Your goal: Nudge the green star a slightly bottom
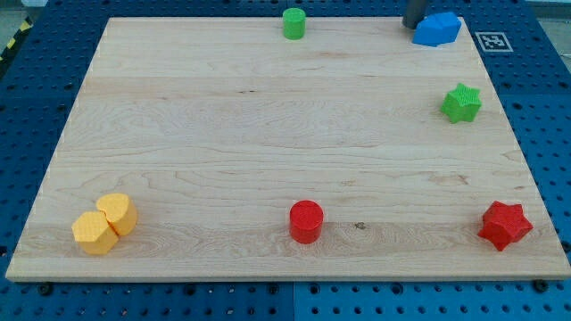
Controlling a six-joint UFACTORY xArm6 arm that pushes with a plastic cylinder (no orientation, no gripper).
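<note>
The green star (461,103) lies near the board's right edge, in the upper part. My tip (414,25) is at the view's top right, its dark rod entering from the top edge. The tip touches the left side of a blue block (437,29). The tip is above and to the left of the green star, well apart from it.
A green cylinder (293,23) stands at the top middle. A red cylinder (305,221) stands at the bottom middle, a red star (505,225) at the bottom right. Two yellow blocks (105,223) touch each other at the bottom left. The wooden board (268,134) lies on a blue pegboard.
</note>
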